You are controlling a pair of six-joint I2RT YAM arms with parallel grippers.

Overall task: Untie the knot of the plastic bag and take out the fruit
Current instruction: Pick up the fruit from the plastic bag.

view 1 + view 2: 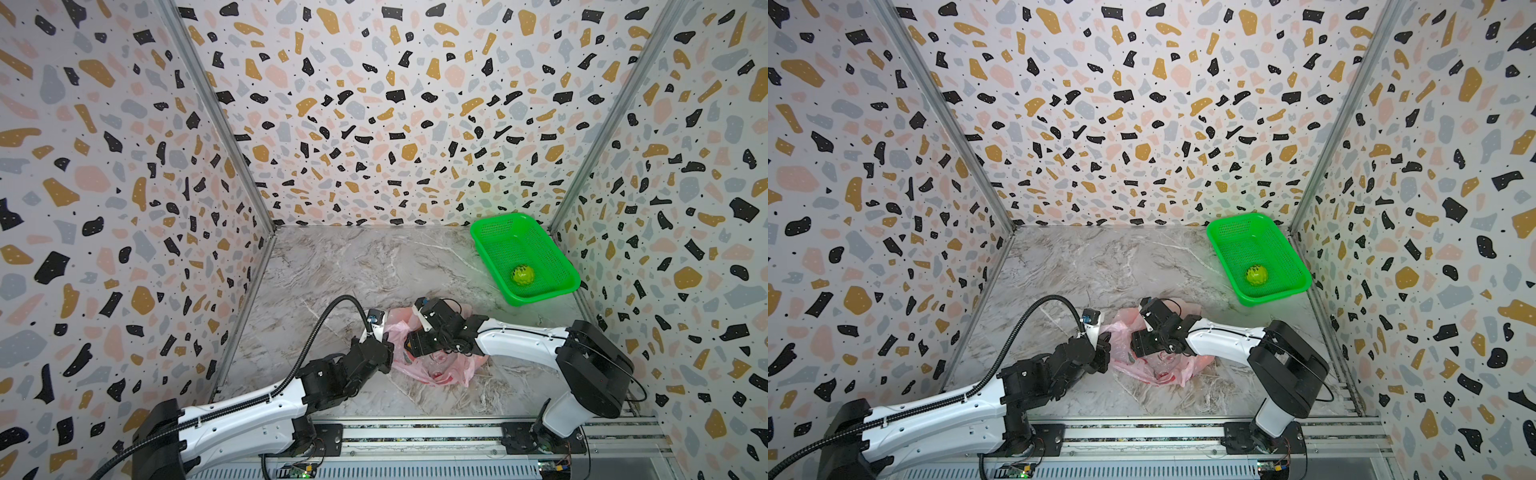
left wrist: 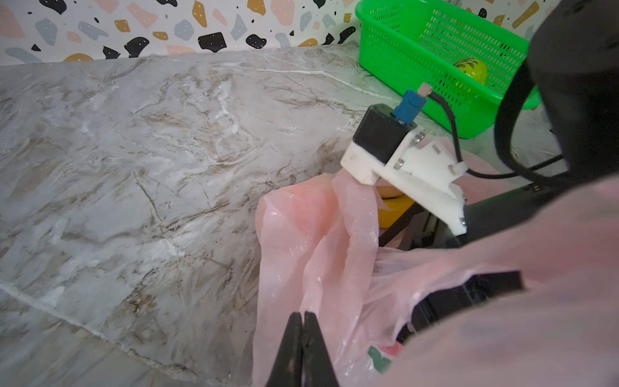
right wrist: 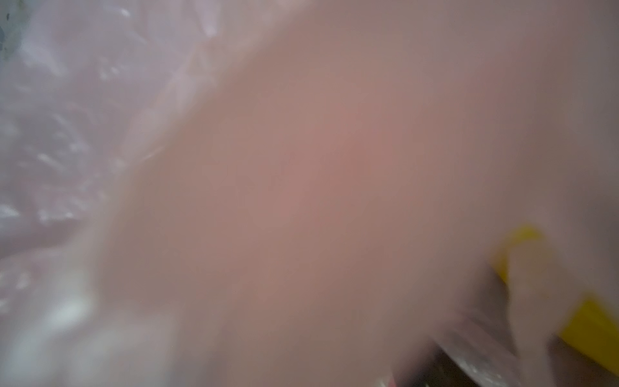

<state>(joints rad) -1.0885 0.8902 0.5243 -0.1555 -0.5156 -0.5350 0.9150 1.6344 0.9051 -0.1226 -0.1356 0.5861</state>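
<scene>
Left gripper (image 2: 303, 330): jaws fully closed, pinching an edge of the plastic bag (image 2: 321, 241), which spreads from it toward 1 o'clock in the left wrist view. Right gripper: buried inside the bag, mostly open and closing, contents indeterminable; a yellow fruit (image 3: 589, 321) lies close by. In both top views, a green fruit (image 1: 523, 275) sits in the green basket (image 1: 1221, 232), at 2 o'clock from the bag.

bag (image 1: 1144, 365): pink, crumpled, between arms | basket (image 1: 1225, 232): one green fruit (image 1: 1256, 274)
</scene>
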